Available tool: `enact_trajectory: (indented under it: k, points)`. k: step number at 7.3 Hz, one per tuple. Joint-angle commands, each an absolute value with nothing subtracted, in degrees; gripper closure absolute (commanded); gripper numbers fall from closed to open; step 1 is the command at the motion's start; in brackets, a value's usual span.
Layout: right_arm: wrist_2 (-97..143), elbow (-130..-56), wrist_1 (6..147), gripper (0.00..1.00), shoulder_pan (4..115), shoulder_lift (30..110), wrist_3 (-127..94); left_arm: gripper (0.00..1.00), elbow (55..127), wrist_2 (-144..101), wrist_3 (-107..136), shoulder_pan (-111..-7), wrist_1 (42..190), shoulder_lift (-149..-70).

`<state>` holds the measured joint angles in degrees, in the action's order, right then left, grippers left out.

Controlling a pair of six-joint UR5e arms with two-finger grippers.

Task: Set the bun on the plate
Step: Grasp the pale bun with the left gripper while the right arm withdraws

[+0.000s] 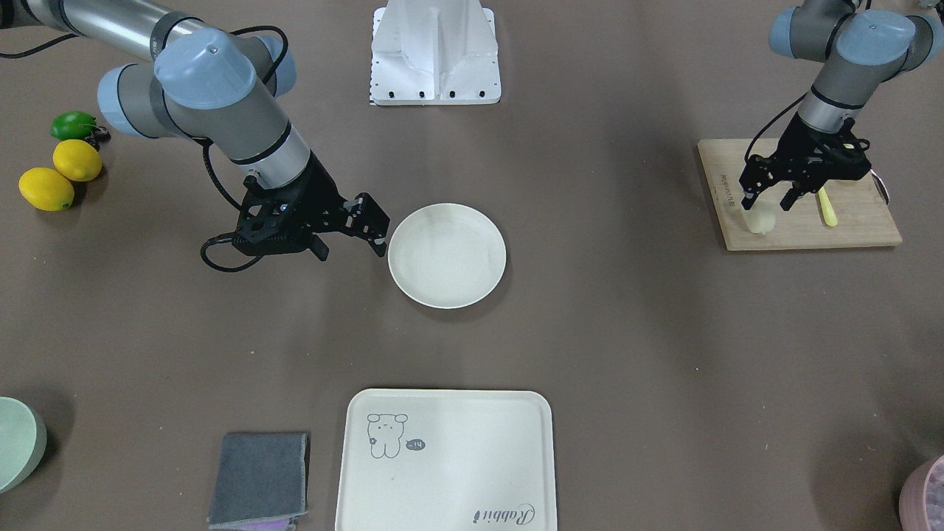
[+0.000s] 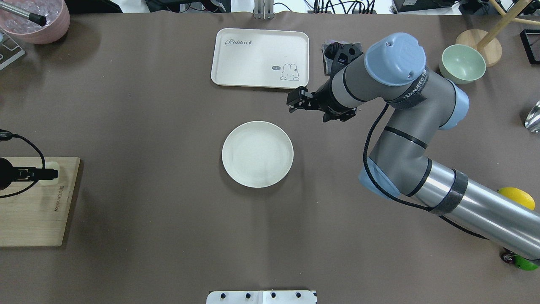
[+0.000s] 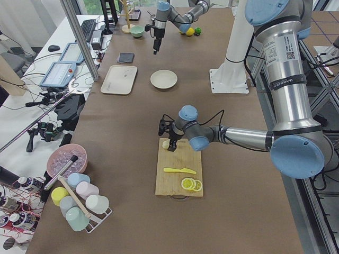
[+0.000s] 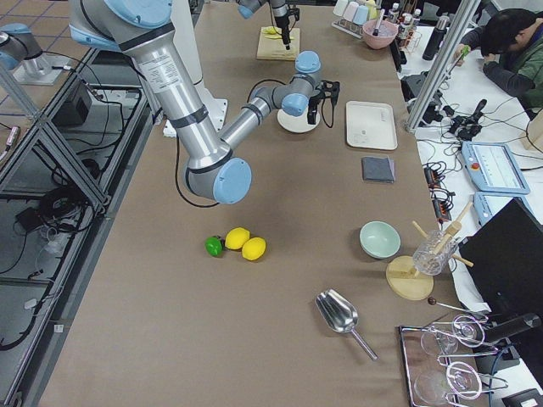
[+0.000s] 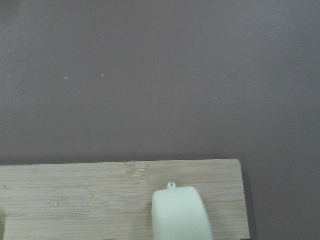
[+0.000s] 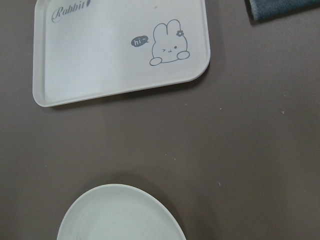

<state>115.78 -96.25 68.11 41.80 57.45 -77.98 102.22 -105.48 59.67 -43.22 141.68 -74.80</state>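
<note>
We see our left gripper [image 1: 766,207], jaws apart, just over the small, pale cream, rounded bun [image 1: 761,220] on the wooden cutting board [image 1: 848,228]. Our right gripper [image 1: 352,253], jaws also spread, hovers beside the round cream-white shallow plate [image 1: 447,295].

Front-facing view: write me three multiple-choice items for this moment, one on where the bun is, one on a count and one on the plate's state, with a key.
1. Where does the bun lie?
A. on the plate
B. on the wooden cutting board
C. on the rabbit tray

2. How many whole yellow lemons lie by the green fruit?
A. one
B. two
C. four

3. The plate is:
A. empty
B. holding the bun
C. upside down

Key:
1 B: the bun sits near a corner of the board, far from the plate.
2 B: two yellow ones lie side by side.
3 A: the whole inside of the plate shows bare.
</note>
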Motion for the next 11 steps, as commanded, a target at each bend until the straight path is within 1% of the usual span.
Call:
enact_trajectory:
  k: [1, 2, 3, 4, 5, 6, 7, 9, 10, 11]
  points:
    - [117.2, -96.4, 68.1, 0.01, 43.2, 57.7, -77.4, 0.52, 102.0, -105.5, 59.6, -43.2, 141.7, -74.8]
    - [120.7, -97.0, 68.9, 0.01, 46.1, 58.7, -77.3, 0.53, 102.0, -105.5, 59.5, -43.2, 141.8, -75.1]
    - [121.8, -98.6, 70.6, 0.01, 47.6, 60.0, -75.3, 0.56, 101.9, -105.5, 59.4, -43.2, 141.8, -75.5]
    - [121.8, -100.6, 74.6, 0.01, 48.6, 61.1, -72.4, 0.59, 101.9, -105.6, 59.4, -43.2, 141.8, -75.6]
    - [122.2, -103.1, 81.4, 0.00, 51.4, 61.1, -67.5, 0.63, 101.9, -105.6, 59.4, -43.3, 141.8, -75.8]
    - [123.0, -103.9, 89.4, 0.00, 54.7, 61.1, -60.9, 0.64, 101.9, -105.6, 59.3, -43.4, 141.8, -76.4]
    - [123.0, -104.5, 94.4, 0.00, 58.7, 62.7, -51.4, 0.68, 102.4, -106.3, 59.3, -44.2, 141.7, -76.4]
    - [123.8, -105.5, 95.5, 0.00, 65.4, 71.2, -34.9, 0.69, 103.1, -106.3, 59.1, -45.7, 141.2, -76.5]
    - [126.1, -105.2, 95.5, 0.00, 68.9, 74.8, -29.4, 0.70, 104.0, -107.7, 58.7, -47.8, 139.5, -78.6]
    - [127.6, -105.6, 95.5, 0.00, 72.4, 78.6, -23.6, 0.70, 105.1, -108.0, 58.6, -49.2, 132.5, -84.0]
